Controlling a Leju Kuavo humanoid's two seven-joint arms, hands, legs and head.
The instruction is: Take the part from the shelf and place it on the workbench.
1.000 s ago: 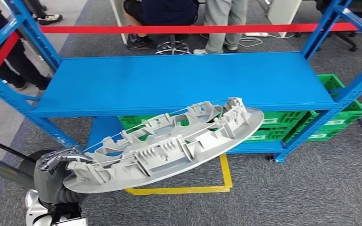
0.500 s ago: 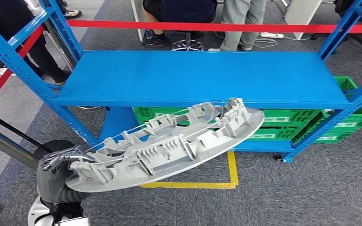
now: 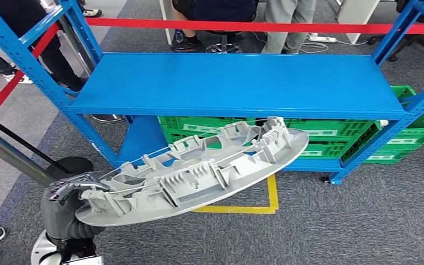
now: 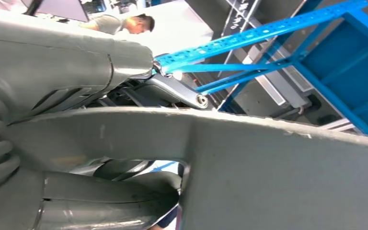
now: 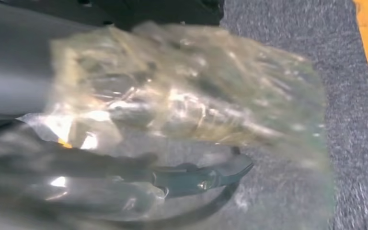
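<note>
Fingers (image 3: 72, 187) of the left hand (image 3: 66, 207) curl over the near end of the long grey moulded plastic part (image 3: 199, 171), with the thumb under it, so that hand grips the piece at one tip. That ribbed, oval-shaped panel lies tilted in the air, its ribbed side up and its far end higher, reaching out in front of the blue metal shelf rack (image 3: 237, 85) and clear of the shelf board. In the left wrist view the part's smooth grey underside (image 4: 278, 177) runs across the picture, pressed between the thick grey thumb (image 4: 105, 201) and the darker fingers (image 4: 172, 91). Green plastic crates (image 3: 331, 138) sit on the rack's lower level. A yellow tape outline (image 3: 254, 208) marks the grey carpet (image 3: 364, 221) beneath the part. A red barrier strip (image 3: 243, 26) runs behind the rack, with people's legs (image 3: 287, 22) standing beyond it. The right hand (image 5: 124, 172) appears blurred behind a crumpled clear film, over carpet; whether its fingers are apart or closed cannot be told.
</note>
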